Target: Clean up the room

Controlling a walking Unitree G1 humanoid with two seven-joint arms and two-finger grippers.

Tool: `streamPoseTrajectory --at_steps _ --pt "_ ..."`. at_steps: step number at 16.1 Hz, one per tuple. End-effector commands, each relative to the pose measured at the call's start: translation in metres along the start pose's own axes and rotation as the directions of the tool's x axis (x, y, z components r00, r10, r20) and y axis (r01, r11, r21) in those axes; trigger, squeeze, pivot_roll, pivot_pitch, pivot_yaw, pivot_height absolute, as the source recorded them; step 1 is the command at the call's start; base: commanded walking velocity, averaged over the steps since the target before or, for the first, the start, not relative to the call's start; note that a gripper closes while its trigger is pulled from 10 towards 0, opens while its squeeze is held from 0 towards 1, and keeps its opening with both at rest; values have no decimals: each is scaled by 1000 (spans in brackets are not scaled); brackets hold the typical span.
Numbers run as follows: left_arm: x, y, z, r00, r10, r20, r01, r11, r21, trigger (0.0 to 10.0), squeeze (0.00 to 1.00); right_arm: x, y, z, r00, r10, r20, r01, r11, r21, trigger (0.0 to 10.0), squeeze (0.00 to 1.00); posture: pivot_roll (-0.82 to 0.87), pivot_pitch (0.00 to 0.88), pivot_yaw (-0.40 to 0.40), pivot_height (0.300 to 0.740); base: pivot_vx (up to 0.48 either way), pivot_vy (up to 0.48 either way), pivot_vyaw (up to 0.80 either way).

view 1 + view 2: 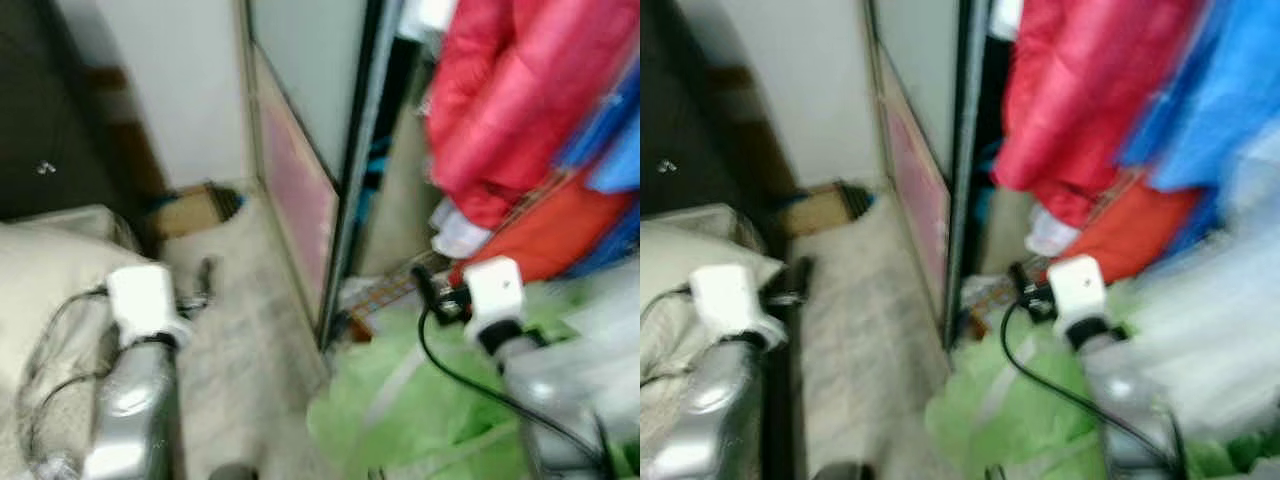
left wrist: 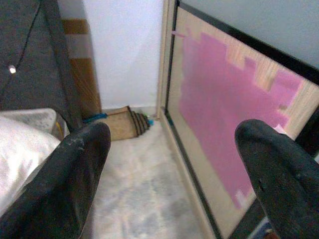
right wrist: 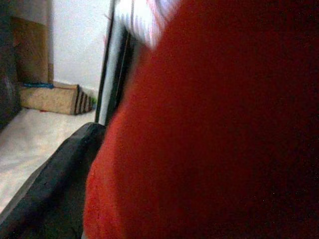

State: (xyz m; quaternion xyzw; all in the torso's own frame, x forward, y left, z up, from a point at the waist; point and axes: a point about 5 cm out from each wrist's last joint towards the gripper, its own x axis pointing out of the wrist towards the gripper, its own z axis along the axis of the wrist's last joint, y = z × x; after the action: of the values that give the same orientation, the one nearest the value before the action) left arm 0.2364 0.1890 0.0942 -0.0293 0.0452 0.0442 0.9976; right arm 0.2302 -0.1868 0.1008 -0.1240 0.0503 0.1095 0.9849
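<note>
My left gripper (image 2: 172, 164) hangs with fingers wide apart over the pale floor (image 1: 245, 330) beside a pink-patched sliding door (image 2: 227, 124), while my right gripper (image 1: 432, 290), whose spread I cannot tell, presses against red clothing (image 3: 214, 129) in the wardrobe.

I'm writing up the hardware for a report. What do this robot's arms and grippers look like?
Both arms are shiny silver metal tubes, each ending in a white boxy wrist block. The left arm has thin dark cables looping beside it; the right arm trails one thick black cable. The left gripper has two long, matte black fingers with rounded, slightly scuffed tips.
</note>
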Motion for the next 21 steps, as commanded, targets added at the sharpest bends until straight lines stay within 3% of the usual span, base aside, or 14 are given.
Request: streamPoseTrajectory --at_steps 1,3,5,7,8,9,10,11,13,15,16,17,19,21 --pt "1 -8 1 1000 -25 1 25 1000 -17 10000 0 -12 -9 -16 993 -59 -103 63 997 33 10000 0 -36 0 -44 740 0 0 0" --pt "1 -10 -2 999 -31 -8 31 999 -26 10000 0 -27 -14 -23 986 -104 -134 100 994 -37 10000 0 -55 0 -33 740 0 0 0" --pt "5 -18 -2 997 -72 -9 72 997 -28 10000 0 -39 -16 -38 958 -173 -230 180 984 13 10000 0 -69 0 -20 740 0 0 0" --pt "10 -20 1 996 -91 0 91 996 -21 10000 0 -35 -24 -45 943 -223 -248 236 971 25 10000 0 -79 0 -12 740 0 0 0" --pt "13 -19 3 996 -94 10 94 996 -8 10000 0 -32 -37 -42 947 -271 -173 241 955 -176 10000 0 -83 0 -11 740 0 0 0" --pt "14 -19 3 996 -94 11 94 996 -6 10000 0 -33 -41 -41 949 -282 -139 232 927 -295 10000 0 -84 0 -10 740 0 0 0" --pt "14 -19 3 996 -93 12 93 996 -5 10000 0 -39 -47 -48 927 -337 -163 270 903 -334 10000 0 -86 0 -10 740 0 0 0" --pt "16 -19 3 996 -93 13 93 996 -2 10000 0 -53 -56 -70 853 -426 -302 354 896 -267 10000 0 -94 0 -8 740 0 0 0" --pt "17 -20 3 995 -96 13 96 995 -1 10000 0 -63 -61 -89 812 -437 -388 389 899 -199 10000 0 -99 0 -4 740 0 0 0" --pt "19 -22 3 994 -107 17 107 994 7 10000 0 -59 -64 -91 851 -409 -331 340 907 -246 10000 0 -104 0 -1 740 0 0 0" --pt "21 -22 3 994 -110 21 110 994 9 10000 0 -52 -62 -82 918 -338 -208 248 898 -363 10000 0 -107 0 -1 740 0 0 0" --pt "22 -22 3 994 -110 22 110 994 9 10000 0 -51 -59 -84 933 -311 -183 216 888 -405 10000 0 -109 0 -2 740 0 0 0" --pt "23 -22 4 994 -108 26 108 994 7 10000 0 -51 -58 -98 928 -286 -238 177 903 -392 10000 0 -112 0 -4 740 0 0 0" --pt "24 -24 3 994 -109 28 109 994 4 10000 0 -42 -47 -102 963 -150 -222 64 934 -353 10000 0 -118 0 -3 740 0 0 0"
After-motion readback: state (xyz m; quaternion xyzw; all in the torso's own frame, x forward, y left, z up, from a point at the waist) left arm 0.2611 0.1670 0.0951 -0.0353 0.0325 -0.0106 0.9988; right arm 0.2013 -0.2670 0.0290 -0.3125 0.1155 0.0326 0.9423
